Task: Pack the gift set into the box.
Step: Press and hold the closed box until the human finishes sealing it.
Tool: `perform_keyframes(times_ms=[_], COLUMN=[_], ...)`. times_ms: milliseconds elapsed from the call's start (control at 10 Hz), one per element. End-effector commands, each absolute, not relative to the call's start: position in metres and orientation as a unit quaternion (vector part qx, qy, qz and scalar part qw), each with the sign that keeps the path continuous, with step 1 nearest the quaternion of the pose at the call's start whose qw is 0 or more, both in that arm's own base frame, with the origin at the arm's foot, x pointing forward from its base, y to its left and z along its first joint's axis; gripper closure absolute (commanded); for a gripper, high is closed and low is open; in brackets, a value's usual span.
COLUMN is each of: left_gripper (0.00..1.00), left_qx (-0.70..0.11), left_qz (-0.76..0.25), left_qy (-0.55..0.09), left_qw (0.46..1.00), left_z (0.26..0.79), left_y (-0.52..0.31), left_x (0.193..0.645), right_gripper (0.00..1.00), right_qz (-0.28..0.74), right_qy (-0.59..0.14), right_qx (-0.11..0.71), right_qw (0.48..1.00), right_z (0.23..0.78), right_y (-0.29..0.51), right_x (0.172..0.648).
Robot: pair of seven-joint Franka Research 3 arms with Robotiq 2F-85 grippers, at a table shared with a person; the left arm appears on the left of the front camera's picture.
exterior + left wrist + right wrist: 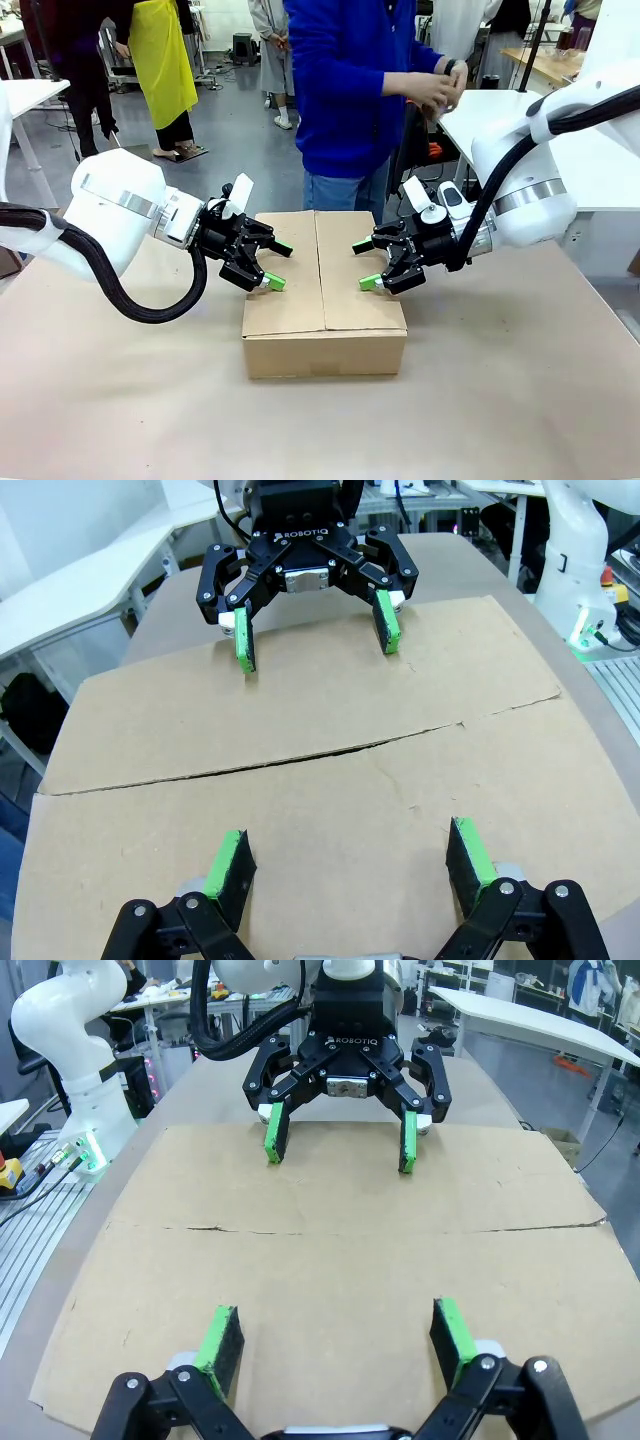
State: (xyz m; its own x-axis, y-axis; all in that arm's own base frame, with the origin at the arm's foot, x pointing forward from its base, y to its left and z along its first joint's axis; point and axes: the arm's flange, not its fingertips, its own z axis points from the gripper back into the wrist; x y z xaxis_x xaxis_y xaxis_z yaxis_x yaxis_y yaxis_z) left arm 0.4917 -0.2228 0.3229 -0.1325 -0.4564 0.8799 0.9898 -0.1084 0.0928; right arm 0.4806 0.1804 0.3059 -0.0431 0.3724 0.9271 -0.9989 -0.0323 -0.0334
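Note:
The brown cardboard box [322,295] sits mid-table with its top flaps folded shut, a seam running down the middle. My left gripper [277,265] hovers open just over the box's left edge, fingers pointing right. My right gripper [366,264] hovers open over the right edge, fingers pointing left. In the left wrist view my own gripper [350,865] spreads above the closed flaps [300,780], with the right gripper [315,635] opposite. In the right wrist view my gripper [335,1338] spreads over the flaps [330,1260], facing the left gripper [338,1140]. The gift set is hidden from view.
A person in a blue top [345,90] stands at the far side of the table behind the box, hands raised to the right. White tables [590,150] stand at the right and far left. Brown table surface [320,430] lies open in front of the box.

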Motion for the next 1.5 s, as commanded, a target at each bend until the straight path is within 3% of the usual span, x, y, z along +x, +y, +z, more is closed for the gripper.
perform_keyframes(times_ms=[0, 1400], left_gripper=[0.0, 0.0], left_qx=[-0.355, -0.355], left_qz=[-0.655, -0.655], left_qy=[-0.383, -0.383], left_qw=[0.546, 0.546], left_z=[0.3187, 0.3187], left_y=[-0.2219, -0.2219], left_x=[0.4896, 0.4896], right_gripper=[0.0, 0.0], right_qz=[0.605, 0.605], right_qy=[-0.396, -0.396], right_qx=[0.385, 0.385], right_qw=[0.573, 0.573], right_z=[0.3047, 0.3047], right_y=[0.1803, 0.1803], right_x=[0.4767, 0.4767])
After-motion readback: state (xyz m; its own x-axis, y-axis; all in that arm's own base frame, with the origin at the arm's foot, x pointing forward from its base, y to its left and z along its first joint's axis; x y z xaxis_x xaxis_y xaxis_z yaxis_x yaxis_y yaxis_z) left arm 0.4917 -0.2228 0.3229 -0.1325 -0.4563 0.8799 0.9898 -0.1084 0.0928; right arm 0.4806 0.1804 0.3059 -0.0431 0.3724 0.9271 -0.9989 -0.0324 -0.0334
